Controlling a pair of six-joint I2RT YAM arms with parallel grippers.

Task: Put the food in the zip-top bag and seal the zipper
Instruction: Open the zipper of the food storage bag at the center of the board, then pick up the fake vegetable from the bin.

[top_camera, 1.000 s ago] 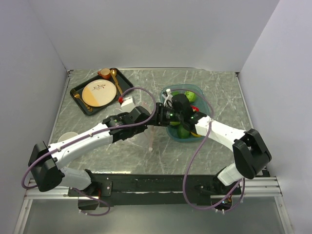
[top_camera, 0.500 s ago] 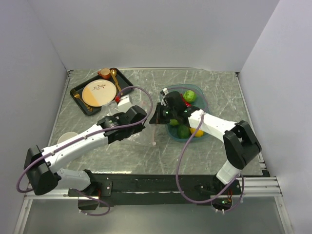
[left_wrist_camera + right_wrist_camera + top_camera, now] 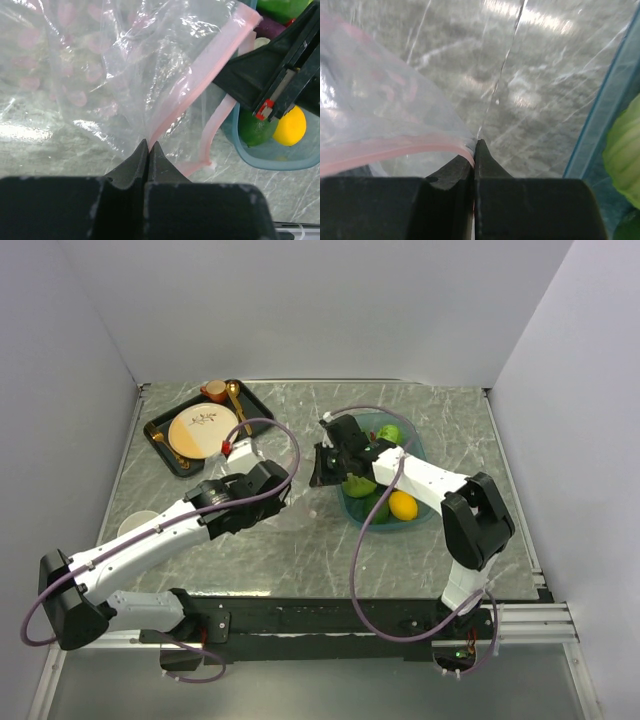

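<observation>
The clear zip-top bag (image 3: pixel 85 70) lies about in the middle of the bench (image 3: pixel 455 420), just left of the teal tub (image 3: pixel 418 455). Both arms hold it by its mouth.

The left gripper (image 3: pixel 149 146) is clenched on the zipper (image 3: pixel 200 87), the pale pink strip. Its two fingertips meet, with the strip pinched between them. The right gripper (image 3: pixel 475 148) is closed tight too. It pinches the same pink strip at another place, on the side that is nearer to the tub.

Between the two grips one pink lip runs fairly straight. The other lip hangs away from it in a loose curve beside the tub wall, so the mouth is parted there. The film of the bag is crinkled and shiny, and pale pink spots show on it. I cannot tell what these spots are.

The food is in the tub, toward the right side of the bench. I see a yellow lemon (image 3: pixel 402 505) at the near side of the tub and green round fruits (image 3: pixel 390 434) at the far side and in the middle. A purple eggplant (image 3: pixel 272 27) lies just behind the right gripper.

At the far left corner of the bench there is a dark tray (image 3: pixel 153 430). It carries a round plate (image 3: pixel 203 430), a small cup (image 3: pixel 213 390) and a golden spoon (image 3: pixel 235 400). Near the left edge a pale round dish (image 3: pixel 133 524) shows, partly hidden by the left arm.
</observation>
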